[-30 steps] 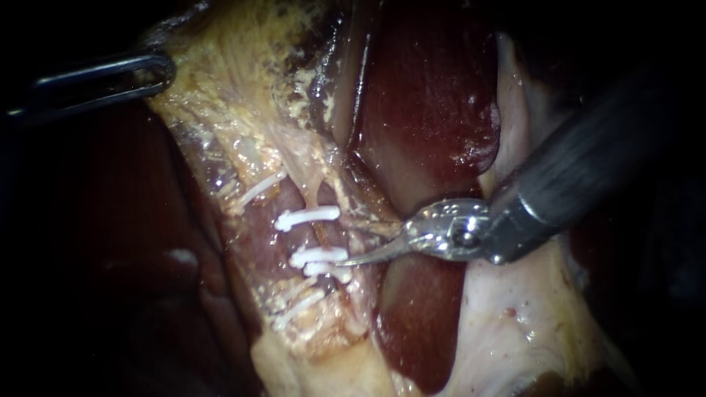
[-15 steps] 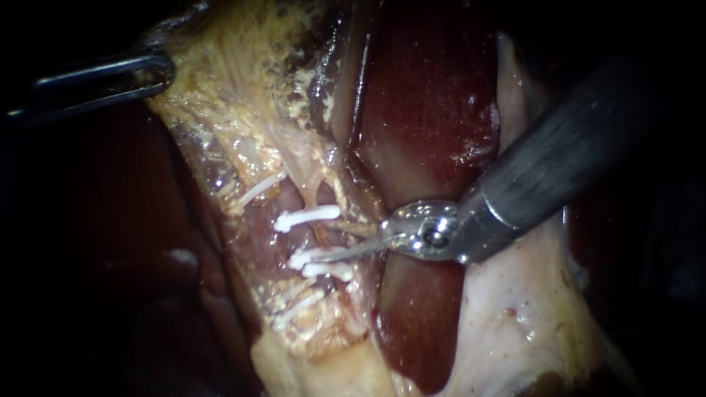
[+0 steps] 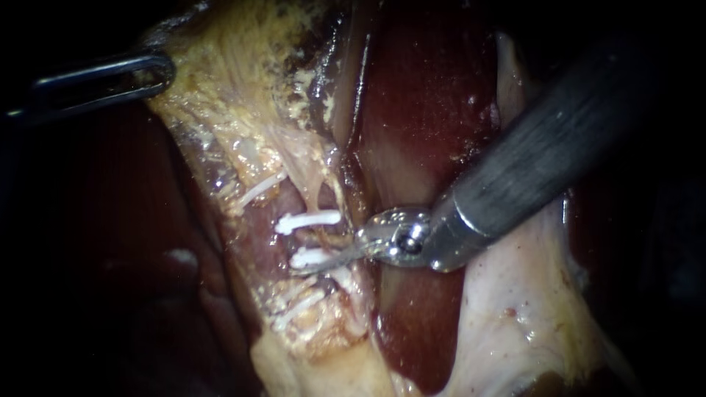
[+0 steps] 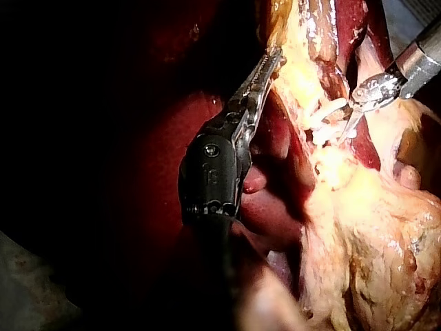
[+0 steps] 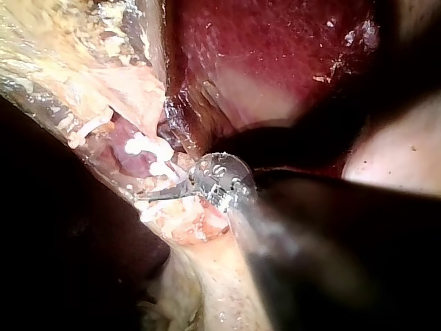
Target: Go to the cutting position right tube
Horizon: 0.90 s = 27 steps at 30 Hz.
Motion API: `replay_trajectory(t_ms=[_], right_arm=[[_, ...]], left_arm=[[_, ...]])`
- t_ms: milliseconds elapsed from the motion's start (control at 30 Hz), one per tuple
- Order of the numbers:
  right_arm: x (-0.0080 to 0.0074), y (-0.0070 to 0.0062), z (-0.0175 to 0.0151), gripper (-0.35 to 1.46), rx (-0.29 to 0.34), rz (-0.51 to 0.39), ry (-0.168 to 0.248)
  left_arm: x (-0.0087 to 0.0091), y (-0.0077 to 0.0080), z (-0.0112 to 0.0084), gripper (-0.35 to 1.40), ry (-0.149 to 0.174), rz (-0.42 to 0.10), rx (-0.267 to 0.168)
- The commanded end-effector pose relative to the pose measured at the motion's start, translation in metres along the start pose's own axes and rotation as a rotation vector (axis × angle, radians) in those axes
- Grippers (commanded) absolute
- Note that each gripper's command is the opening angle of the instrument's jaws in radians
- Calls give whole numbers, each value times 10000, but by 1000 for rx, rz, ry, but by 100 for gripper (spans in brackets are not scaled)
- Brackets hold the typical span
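Note:
The right tube (image 3: 317,200) runs down pale tissue beside the dark liver (image 3: 426,103). It carries one white clip (image 3: 307,219) above and another white clip (image 3: 307,257) below. My right instrument (image 3: 315,251) comes in from the upper right with thin blades open, straddling the tube between those clips; the lower blade lies along the lower clip. The right wrist view shows the same blades (image 5: 162,186) at the clips. At the upper left my left instrument (image 3: 158,72) is shut on the pale fatty tissue (image 3: 220,88) and holds it taut; it also shows in its own view (image 4: 270,63).
Fainter white clips (image 3: 259,189) sit on a second strand to the left, with more lower down (image 3: 298,305). Pale membrane (image 3: 507,323) lies under the right shaft. Dark liver (image 3: 88,257) fills the left side.
My right instrument has slid leftward along the tissue; its blades, which were just right of the clips, now reach across the tube between them. The left instrument has held still.

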Motion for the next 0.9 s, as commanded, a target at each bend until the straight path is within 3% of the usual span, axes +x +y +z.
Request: replay_trajectory(t_ms=[33,500,900], right_arm=[[1,0,0,124,7,-6,5],[5,-1,-6,124,37,-19,25],[16,2,10,119,40,-19,41]], left_arm=[[0,0,0,-35,0,0,0],[0,1,0,-35,0,0,0],[1,1,1,-35,0,0,0]])
